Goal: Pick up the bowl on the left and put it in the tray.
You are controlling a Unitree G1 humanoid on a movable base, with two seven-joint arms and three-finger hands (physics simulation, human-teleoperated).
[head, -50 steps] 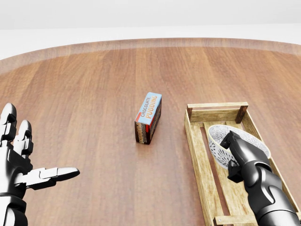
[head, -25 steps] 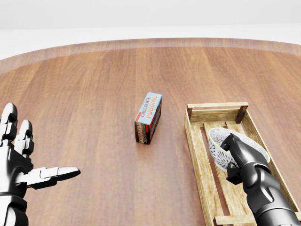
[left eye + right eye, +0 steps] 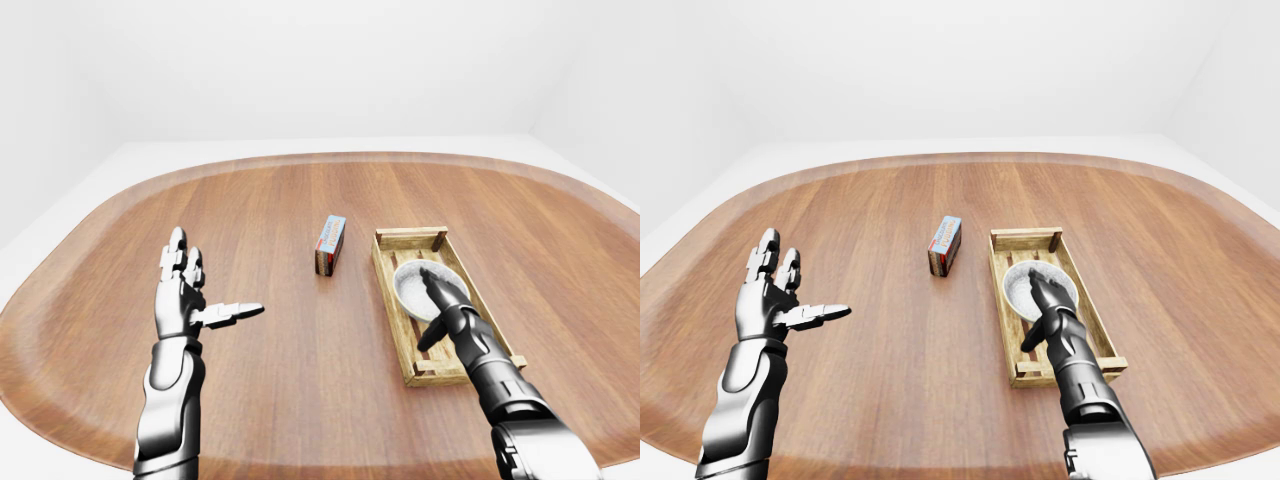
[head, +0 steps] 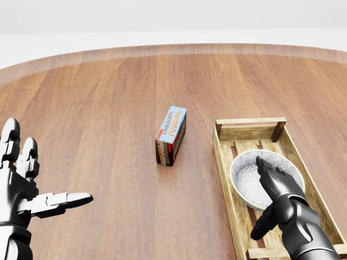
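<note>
A white patterned bowl [image 4: 245, 177] sits upright inside the wooden slatted tray [image 4: 223, 165] at the right of the head view. My right hand [image 4: 265, 197] hovers over the bowl's near right rim, fingers spread and open, gripping nothing. At the lower left my left hand [image 4: 46, 168] is held up above the table [image 4: 97, 108], open, with the thumb stretched out to the right and nothing in it.
A chocolate pudding box [image 4: 171, 135] stands on the table just left of the tray. The round wooden table's edge [image 3: 60, 420] curves near the bottom of the left-eye view, with white floor beyond it.
The bowl was tilted on edge in my right hand's grip; now it lies flat in the tray and the right hand has opened and drawn back slightly. Left hand unchanged.
</note>
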